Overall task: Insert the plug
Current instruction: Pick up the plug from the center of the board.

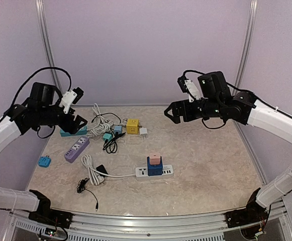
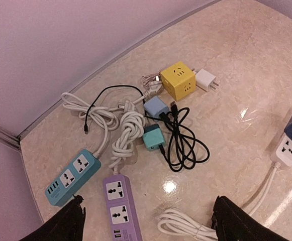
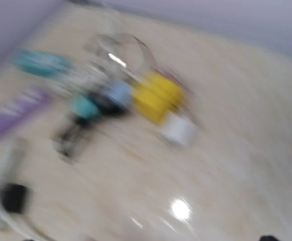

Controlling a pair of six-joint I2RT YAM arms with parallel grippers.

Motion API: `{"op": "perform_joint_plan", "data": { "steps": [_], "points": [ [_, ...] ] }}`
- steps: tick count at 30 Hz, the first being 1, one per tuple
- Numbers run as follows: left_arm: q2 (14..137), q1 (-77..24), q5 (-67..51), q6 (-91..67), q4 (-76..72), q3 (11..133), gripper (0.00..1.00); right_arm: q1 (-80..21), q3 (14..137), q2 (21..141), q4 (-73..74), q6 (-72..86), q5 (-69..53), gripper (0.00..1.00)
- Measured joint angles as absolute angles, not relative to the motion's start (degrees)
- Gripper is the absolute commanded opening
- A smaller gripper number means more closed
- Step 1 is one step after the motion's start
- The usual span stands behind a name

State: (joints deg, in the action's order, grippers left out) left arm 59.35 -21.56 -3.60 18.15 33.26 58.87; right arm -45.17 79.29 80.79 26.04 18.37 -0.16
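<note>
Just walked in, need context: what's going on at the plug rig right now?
Neither arm holds anything. The left gripper and the right gripper both hang above the table, jaws open. On the white power strip mid-table stands a blue adapter cube with a pink plug on top. A purple strip, a teal strip, a yellow cube socket and loose cables lie untouched toward the left. The right wrist view is motion-blurred.

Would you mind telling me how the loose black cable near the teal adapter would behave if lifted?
The black cable lies in loose untied loops, so it would probably flop and uncoil. It looks thin, likely light. It touches the teal adapter, which may drag along.
</note>
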Motion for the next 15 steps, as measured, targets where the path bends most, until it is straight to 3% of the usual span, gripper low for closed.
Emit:
{"op": "perform_joint_plan", "data": {
  "steps": [3, 7, 10, 15],
  "points": [
    [74.7, -22.0, -3.1, 21.5, 46.9, 78.2, 0.66, -45.1, 75.4, 81.2, 29.0, 22.0, 6.1, 0.95],
    [97.0, -23.5, -0.1, 22.3, 60.9, 101.6, 0.73, -45.1, 71.1, 81.2, 30.5, 24.4, 10.6, 0.95],
    [107.3, -25.6, 2.9, 22.4, 64.9, 105.6, 0.76, -45.1, 70.5, 81.4, 31.1, 25.2, 12.1, 0.94],
    [117.9, -27.8, 4.2, 20.9, 67.6, 107.2, 0.64, -45.1, 70.5, 82.0, 31.4, 25.7, 12.7, 0.92]
  ]
}}
